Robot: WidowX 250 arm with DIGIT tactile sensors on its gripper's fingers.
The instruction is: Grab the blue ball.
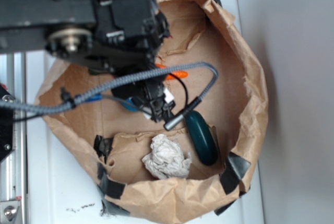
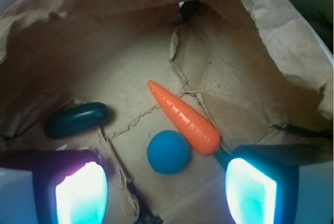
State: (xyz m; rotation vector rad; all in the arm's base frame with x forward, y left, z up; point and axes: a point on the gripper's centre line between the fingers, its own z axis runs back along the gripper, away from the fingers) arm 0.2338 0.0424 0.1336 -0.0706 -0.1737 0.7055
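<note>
Blue ball first: you see it in the wrist view on the brown paper floor of the bag, low in the picture and between the two lit fingertip pads, about midway. The tool is apart, nothing between its jaws, and it hovers above the ball rather than around it. The orange carrot lies just beside the ball, its thick end touching or nearly touching the ball's upper right edge; I cannot tell which.

To do this step well, you probably want to centre the ball between the pads before going down, and keep the right pad clear of the carrot's thick end so you do not pinch both. The ball is round and may roll on the creased paper, so a slow, straight descent and a gentle close look safest.

Further out, a dark green oblong toy lies well apart to the left. In the exterior view a crumpled white paper wad sits near the bag's front edge. The bag's walls stand high all round, patched with black tape, and it rests on a white desk.
</note>
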